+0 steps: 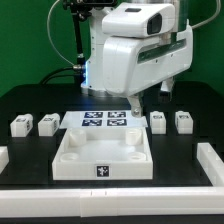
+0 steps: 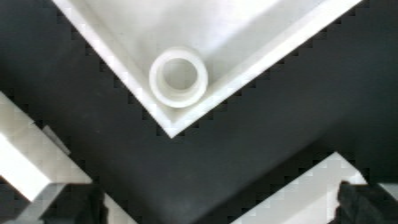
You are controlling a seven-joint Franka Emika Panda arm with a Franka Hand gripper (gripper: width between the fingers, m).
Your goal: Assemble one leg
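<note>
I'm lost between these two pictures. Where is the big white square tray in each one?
Exterior view: the tray sits front and centre on the black table, before the marker board.
Wrist view: only one corner of it shows, holding a round socket.
Shared landmark: the black table around the tray.

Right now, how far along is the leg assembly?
Nothing looks done: all four legs sit loose on the table, none in the tray piece. In hand: nothing; the end effector is open and empty above a corner socket. Left: grasping a leg and fitting it.
</note>
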